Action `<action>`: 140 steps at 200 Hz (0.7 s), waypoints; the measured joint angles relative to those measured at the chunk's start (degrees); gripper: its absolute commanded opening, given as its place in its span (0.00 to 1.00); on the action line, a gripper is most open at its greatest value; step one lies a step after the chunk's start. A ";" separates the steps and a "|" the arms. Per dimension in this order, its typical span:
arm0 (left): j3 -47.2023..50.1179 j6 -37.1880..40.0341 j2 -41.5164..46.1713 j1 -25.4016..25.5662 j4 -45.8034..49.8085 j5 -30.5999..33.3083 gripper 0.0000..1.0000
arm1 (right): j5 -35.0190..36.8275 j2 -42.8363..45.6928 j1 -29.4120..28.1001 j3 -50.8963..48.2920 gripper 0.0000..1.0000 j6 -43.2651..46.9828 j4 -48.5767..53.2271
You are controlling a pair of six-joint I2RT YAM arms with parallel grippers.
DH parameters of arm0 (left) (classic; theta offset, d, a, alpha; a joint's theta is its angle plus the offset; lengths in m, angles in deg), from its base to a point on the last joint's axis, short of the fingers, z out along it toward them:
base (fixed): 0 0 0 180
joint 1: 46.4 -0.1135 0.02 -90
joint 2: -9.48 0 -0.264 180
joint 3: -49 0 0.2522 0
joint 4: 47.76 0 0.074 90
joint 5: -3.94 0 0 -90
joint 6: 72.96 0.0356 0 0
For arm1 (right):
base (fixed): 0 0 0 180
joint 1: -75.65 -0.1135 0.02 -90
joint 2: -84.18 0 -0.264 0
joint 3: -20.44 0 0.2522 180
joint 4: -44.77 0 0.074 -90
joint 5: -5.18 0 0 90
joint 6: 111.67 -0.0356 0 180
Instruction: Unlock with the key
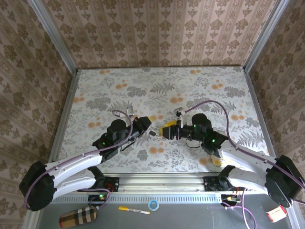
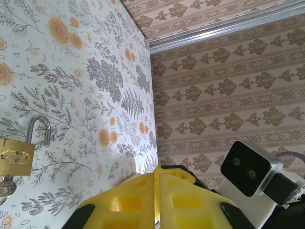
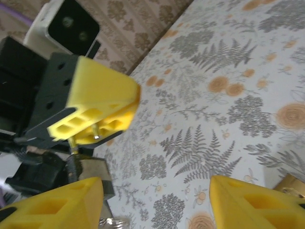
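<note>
**Item: the key** (image 3: pixel 83 167); a small dark-and-grey piece on a thin stem, blurred in the right wrist view.
- Location: directly under the closed tips of the left pincer (image 3: pixel 125 102), touching them or nearly so; judged to be pinched there by its thin end, though the blur forbids certainty.
- Long axis: roughly up-and-down in that view, squarish head lowest; what looks like a small ring (image 3: pixel 112 222) sits beneath it at the bottom edge.

**Left pincer:** yellow fingers pressed flat together, no gap between them in the left wrist view; by far the nearer arm to the key.

**Right pincer** (image 3: pixel 155 186): fingers spread wide, nothing between them; the key lies up and to the left of its gap in its own view, just beyond one fingertip; seen from above, it faces the left pincer closely.

**Padlock** (image 2: pixel 15 156): brass body flat on the tabletop (image 2: pixel 71 95); silver shackle (image 2: pixel 42 131) toward the top of the left wrist view; off to the side of the left pincer and apart from it; a brass corner also shows near the right pincer's finger at the right of its view.

**Governing relation, as judged:** the key hangs apart from the padlock; the blade must meet the end opposite the shackle; whether the axes are in line cannot be told.
</note>
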 measured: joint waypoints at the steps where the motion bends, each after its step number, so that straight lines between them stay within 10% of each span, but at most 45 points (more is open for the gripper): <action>1: 0.00 0.00 0.00 0.00 0.02 0.00 0.00 | -0.11 -0.02 0.00 0.00 0.64 0.02 -0.09; 87: -3.63 3.67 -0.02 -0.09 7.19 -0.09 0.00 | -4.52 -5.18 -3.54 0.02 0.71 3.34 -1.86; 140: -11.80 13.07 -0.90 -6.62 28.37 -2.29 0.00 | 1.16 -5.75 -3.52 1.51 0.94 5.07 4.20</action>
